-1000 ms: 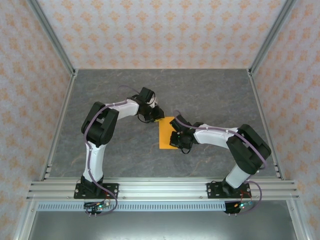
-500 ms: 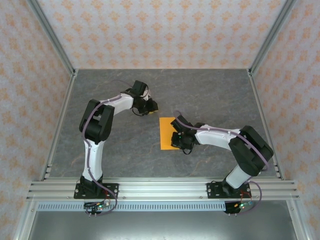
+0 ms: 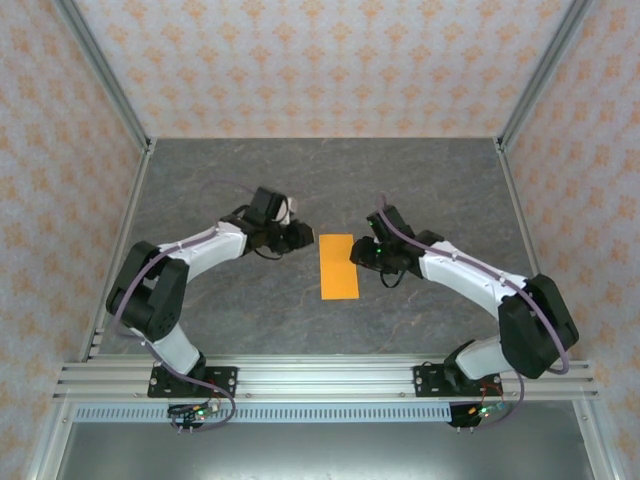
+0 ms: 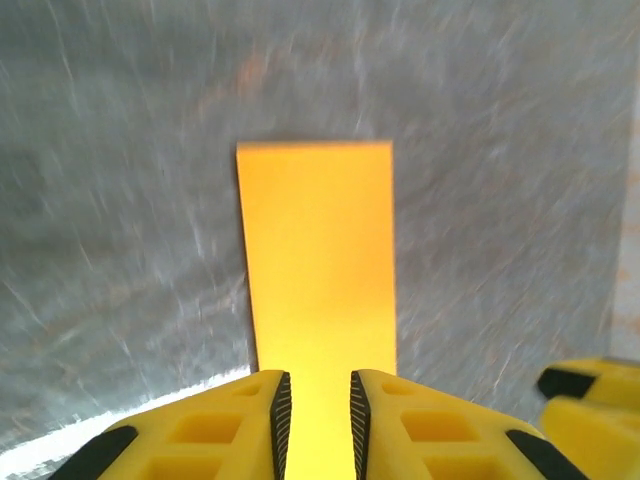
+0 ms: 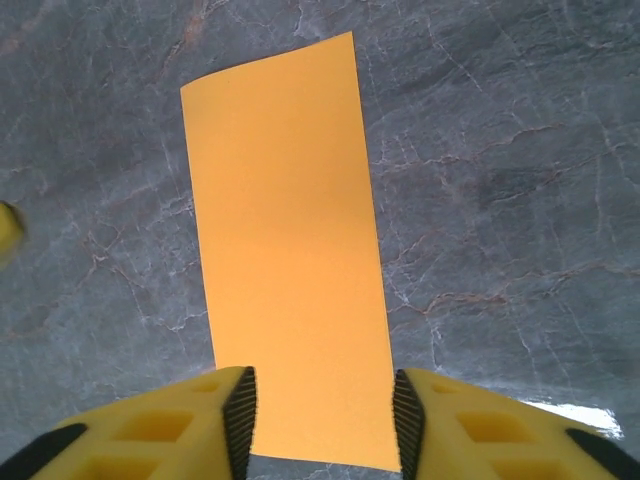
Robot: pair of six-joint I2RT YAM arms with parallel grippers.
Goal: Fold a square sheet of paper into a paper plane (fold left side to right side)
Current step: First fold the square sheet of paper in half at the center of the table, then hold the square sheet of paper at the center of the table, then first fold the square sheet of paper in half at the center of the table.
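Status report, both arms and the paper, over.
Left gripper narrowly open, right gripper open, both empty. Orange sheet folded narrow, flat on table between them. Nothing on it.

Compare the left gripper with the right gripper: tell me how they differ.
The left gripper has its jaws nearly together; the right gripper has them about half as wide apart as the orange paper. The left gripper sits left of the paper, the right gripper right of it. Both have yellow fingers and hold nothing.

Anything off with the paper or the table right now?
Nothing stands out. The orange paper lies flat on the table as a narrow strip, edges even, no tears visible. The left claw and right claw flank it without touching.
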